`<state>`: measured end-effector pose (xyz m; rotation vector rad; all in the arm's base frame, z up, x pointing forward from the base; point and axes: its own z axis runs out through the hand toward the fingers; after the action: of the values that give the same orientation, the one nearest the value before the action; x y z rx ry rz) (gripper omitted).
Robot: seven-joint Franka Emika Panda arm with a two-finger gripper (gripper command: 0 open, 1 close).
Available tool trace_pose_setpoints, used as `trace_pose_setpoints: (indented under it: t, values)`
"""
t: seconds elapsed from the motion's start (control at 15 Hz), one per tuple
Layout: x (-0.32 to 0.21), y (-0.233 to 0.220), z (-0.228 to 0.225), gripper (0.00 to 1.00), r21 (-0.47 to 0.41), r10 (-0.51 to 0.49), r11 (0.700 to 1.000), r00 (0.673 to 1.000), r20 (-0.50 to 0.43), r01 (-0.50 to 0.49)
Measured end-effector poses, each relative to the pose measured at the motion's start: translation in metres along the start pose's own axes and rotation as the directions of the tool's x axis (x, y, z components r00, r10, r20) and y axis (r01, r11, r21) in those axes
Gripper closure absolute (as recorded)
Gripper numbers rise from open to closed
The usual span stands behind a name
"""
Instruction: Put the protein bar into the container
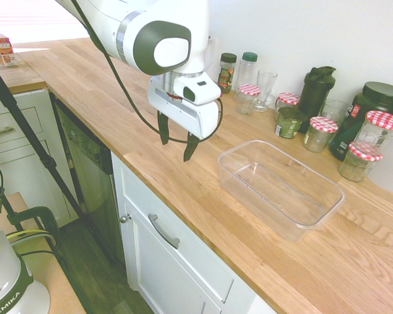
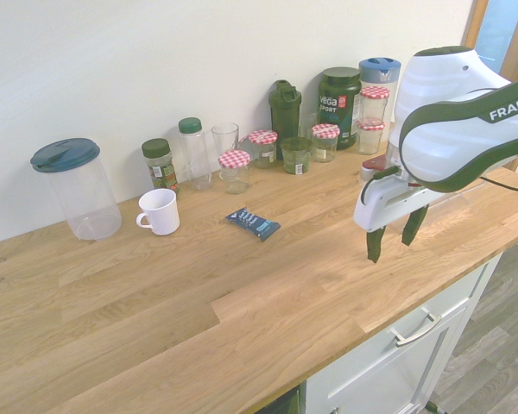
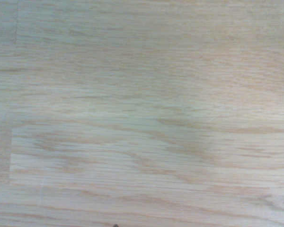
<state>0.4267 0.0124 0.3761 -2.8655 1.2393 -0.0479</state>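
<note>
The protein bar (image 2: 253,223), a small flat bar in a shiny blue wrapper, lies on the wooden counter in the second exterior view, just in front of the row of jars. The arm hides it in the first exterior view. The container (image 1: 280,188), a large clear rectangular tub, stands empty on the counter near its front edge. My gripper (image 1: 177,139) (image 2: 393,235) hangs open above the bare counter, left of the container in the first exterior view and apart from the bar. Nothing is between its fingers. The wrist view shows only wood grain.
Along the wall stand jars with red-checked lids (image 1: 319,133), a dark shaker bottle (image 1: 316,89), a green tub (image 2: 338,105), spice bottles (image 2: 160,164) and a glass (image 2: 225,141). A white mug (image 2: 160,210) and a clear pitcher with a blue lid (image 2: 75,186) stand further along.
</note>
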Motion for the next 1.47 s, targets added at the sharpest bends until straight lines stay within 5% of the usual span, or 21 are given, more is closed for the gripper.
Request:
trace_pose_setpoints:
  t: [0.33, 0.87, 1.47]
  values:
    - [-0.012, -0.018, -0.011, 0.0, -0.02, -0.012, 1.0, 1.0, 0.0, 0.012]
    - [-0.021, -0.118, -0.081, 0.0, -0.051, -0.14, 0.99, 0.983, -0.121, 0.135]
    - [0.005, -0.217, -0.051, 0.0, -0.112, -0.245, 0.966, 0.965, -0.088, 0.235]
